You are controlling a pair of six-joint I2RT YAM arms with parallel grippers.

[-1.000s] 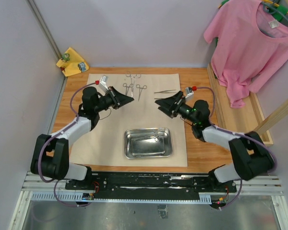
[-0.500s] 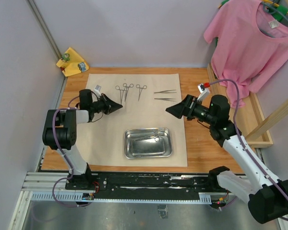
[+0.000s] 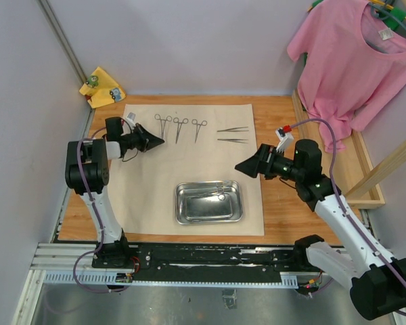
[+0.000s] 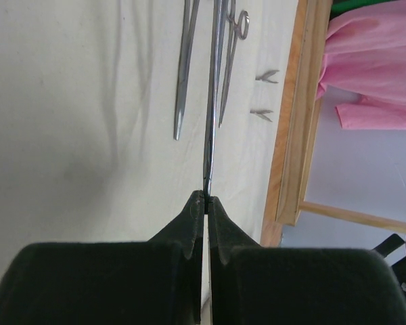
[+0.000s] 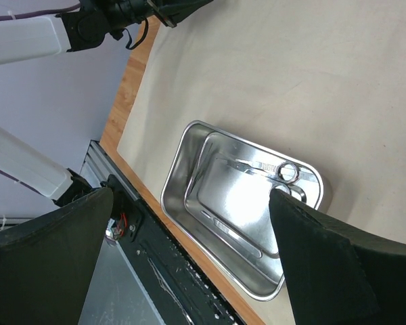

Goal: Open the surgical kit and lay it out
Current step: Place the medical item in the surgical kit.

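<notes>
Both sets of my jaws have drawn apart since a second ago: the left set has swung back toward the left edge of the worktop [image 3: 277,225], the right set toward its right edge. One forceps [image 3: 164,126] went with the left set. It now lies leftmost in a spaced row of three near the far edge of the beige cloth wrap [image 3: 149,196], where before there was a tight bunch. My left jaws are pressed together, their tips meeting that forceps' point; whether they pinch it I cannot tell. My right jaws stand at full spread, holding nothing, over the wrap's right border and facing the steel tray [image 3: 178,203] by the near edge. Two tweezers [image 3: 233,130] lie right of the row. So the wrap is open and most pieces are laid out. I judge the fourth forceps [image 5: 287,172], lying in the tray, comes next. No brand or writing is legible anywhere.
</notes>
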